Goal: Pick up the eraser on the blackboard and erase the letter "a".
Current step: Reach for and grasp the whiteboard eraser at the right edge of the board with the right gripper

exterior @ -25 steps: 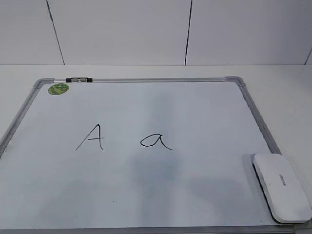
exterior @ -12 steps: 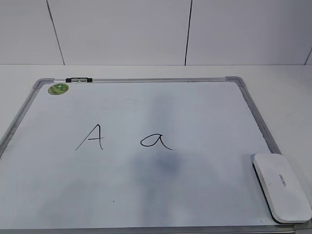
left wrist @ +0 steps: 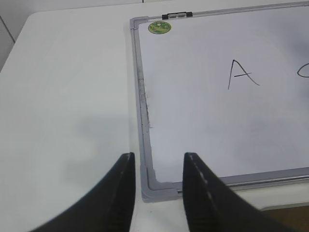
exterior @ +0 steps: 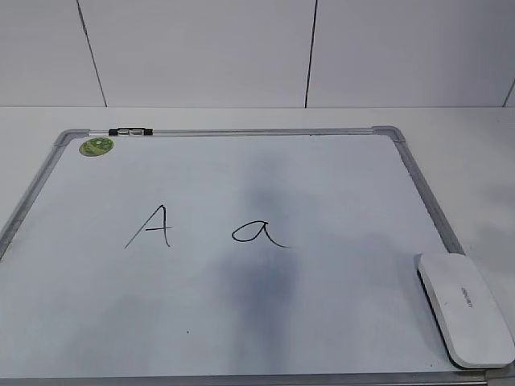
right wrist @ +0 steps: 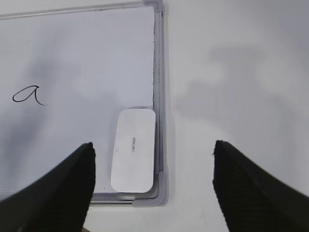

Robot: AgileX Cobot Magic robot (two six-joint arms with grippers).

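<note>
White eraser (right wrist: 133, 150) at blackboard (right wrist: 159, 72) rt edge | rt gripper (right wrist: 152, 186) wide above | lt gripper (left wrist: 157, 193) narrow

exterior slanted down, wrists overhead, blackboard (exterior: 241, 322) shared

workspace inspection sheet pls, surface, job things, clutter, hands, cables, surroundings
surface: white table, bare around the board
blackboard: lies flat, grey frame, round green sticker at its far left corner
eraser: flat on the board's near right corner, against the frame, untouched
letter "a": intact, mid board, right of a capital "A"
clutter: small black and white clip on the far frame edge
left hand: open, empty, over the board's near left corner
right hand: open wide, empty, above the eraser
cables: nothing seen
surroundings: white panelled wall behind the table
</note>
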